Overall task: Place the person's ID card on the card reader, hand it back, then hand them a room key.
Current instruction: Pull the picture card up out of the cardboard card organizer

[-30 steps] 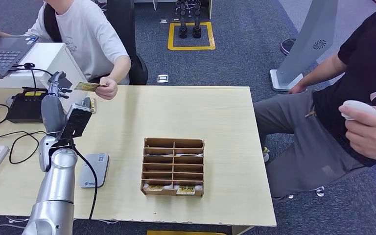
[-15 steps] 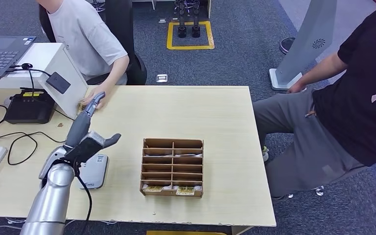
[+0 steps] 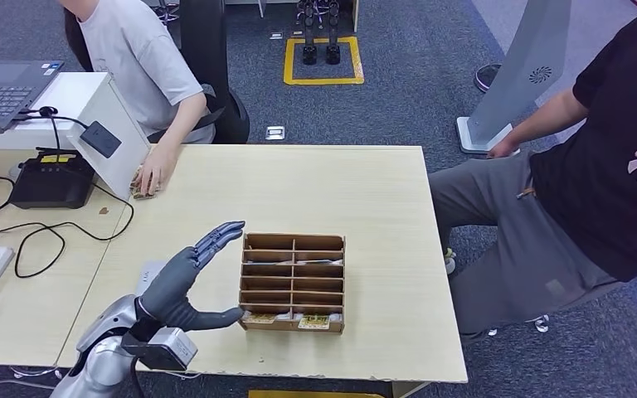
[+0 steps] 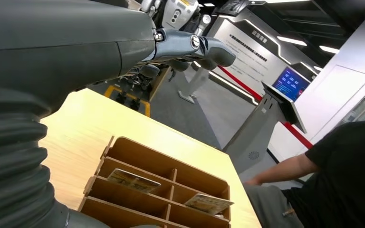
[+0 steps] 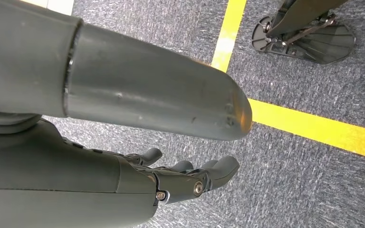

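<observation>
My left hand [image 3: 184,282] hovers open, fingers spread, just left of the wooden compartment box [image 3: 293,282], holding nothing. Room key cards [image 3: 315,322] lie in the box's front compartments; the left wrist view shows the box [image 4: 123,156] with two cards [image 4: 133,179] under my fingers [image 4: 190,45]. The grey card reader [image 3: 148,271] peeks out behind my hand. At the table's far left, the seated person's hand [image 3: 151,176] rests on the ID card [image 3: 142,194] lying on the table. My right hand [image 5: 180,183] hangs above the carpet, open.
A black device [image 3: 48,178] with cables, a laptop [image 3: 0,89] and a white stand [image 3: 99,124] sit at the far left. A second person in a black shirt [image 3: 605,166] sits right of the table [image 3: 365,199].
My left hand drew back from the person at the far left to the near side beside the box. The person lowered the ID card onto the table.
</observation>
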`<action>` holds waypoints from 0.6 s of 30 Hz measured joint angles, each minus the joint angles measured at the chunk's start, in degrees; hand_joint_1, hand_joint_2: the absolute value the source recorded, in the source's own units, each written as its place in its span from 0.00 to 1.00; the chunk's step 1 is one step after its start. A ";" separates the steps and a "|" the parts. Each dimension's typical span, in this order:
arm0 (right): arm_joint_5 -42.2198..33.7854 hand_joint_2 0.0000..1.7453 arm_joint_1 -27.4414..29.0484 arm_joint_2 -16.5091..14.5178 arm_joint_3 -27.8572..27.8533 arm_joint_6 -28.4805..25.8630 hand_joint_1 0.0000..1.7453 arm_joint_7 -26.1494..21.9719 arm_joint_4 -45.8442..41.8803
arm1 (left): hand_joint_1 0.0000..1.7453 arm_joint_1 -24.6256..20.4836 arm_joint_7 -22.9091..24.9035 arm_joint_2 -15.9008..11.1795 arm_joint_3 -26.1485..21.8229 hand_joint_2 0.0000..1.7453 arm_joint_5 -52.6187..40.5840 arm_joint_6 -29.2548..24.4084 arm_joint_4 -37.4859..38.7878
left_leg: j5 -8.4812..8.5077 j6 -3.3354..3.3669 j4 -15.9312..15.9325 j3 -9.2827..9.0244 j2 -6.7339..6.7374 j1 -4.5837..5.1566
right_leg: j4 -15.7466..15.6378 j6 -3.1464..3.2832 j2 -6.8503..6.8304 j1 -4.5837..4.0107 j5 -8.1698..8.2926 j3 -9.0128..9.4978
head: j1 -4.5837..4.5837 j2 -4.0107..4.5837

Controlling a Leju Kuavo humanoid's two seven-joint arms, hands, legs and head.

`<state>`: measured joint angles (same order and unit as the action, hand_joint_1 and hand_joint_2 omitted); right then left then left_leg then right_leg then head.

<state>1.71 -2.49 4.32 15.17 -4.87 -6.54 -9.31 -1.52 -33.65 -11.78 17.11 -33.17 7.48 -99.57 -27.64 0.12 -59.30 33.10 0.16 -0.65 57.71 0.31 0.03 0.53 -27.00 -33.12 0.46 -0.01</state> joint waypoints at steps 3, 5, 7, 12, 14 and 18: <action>0.00 0.00 0.01 0.08 -0.03 -0.23 0.00 0.00 0.01 | 0.00 0.52 -0.23 -0.63 0.64 1.00 1.93 1.13 -0.93 | 0.01 -0.01 0.00 0.00 0.00 0.00 | 0.01 0.01 0.01 0.00 0.00 0.00 | 0.00 -0.01; 0.00 0.00 0.02 0.19 -0.09 -0.31 0.00 0.01 0.02 | 0.00 0.96 -0.44 -1.19 1.02 1.00 3.33 2.08 -1.58 | 0.01 -0.01 0.01 0.00 0.00 0.00 | 0.01 0.00 0.01 -0.01 0.00 0.00 | 0.00 0.01; -0.03 0.00 0.03 0.31 -0.25 -0.31 0.00 0.15 0.03 | 0.00 1.49 -0.11 -1.91 1.54 1.00 2.07 1.91 -2.20 | 0.00 -0.01 0.01 0.00 0.00 0.00 | 0.01 0.00 0.01 -0.01 -0.01 -0.01 | 0.00 0.01; -0.37 0.00 0.07 0.40 -0.91 -0.65 0.00 0.58 0.04 | 0.00 1.97 5.16 -3.34 5.12 1.00 -16.53 -6.97 -2.55 | 0.00 0.00 0.01 0.01 -0.01 0.01 | 0.00 -0.02 0.00 0.00 -0.02 -0.02 | 0.01 0.00; -0.40 0.00 0.07 0.40 -1.02 -0.82 0.00 0.83 0.04 | 0.00 1.78 8.98 -3.61 7.49 1.00 -25.14 -11.94 -2.14 | 0.00 0.00 0.01 0.01 -0.01 0.01 | 0.00 -0.02 0.00 0.00 -0.02 -0.02 | 0.01 0.00; -0.39 0.00 0.07 0.40 -1.14 -1.22 0.00 1.05 0.04 | 0.00 1.20 13.13 -4.05 11.25 1.00 -30.92 -16.29 -0.50 | 0.00 0.00 0.00 0.01 0.00 0.02 | 0.00 -0.02 0.01 0.01 -0.01 -0.02 | 0.00 0.00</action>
<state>1.31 -2.42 4.72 14.03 -6.09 -5.49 -9.27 -0.32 -20.52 -15.83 28.35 -64.09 -8.81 -100.08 -27.64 0.12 -59.30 33.11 0.15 -0.63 57.71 0.29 0.04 0.54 -27.01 -33.13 0.46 -0.01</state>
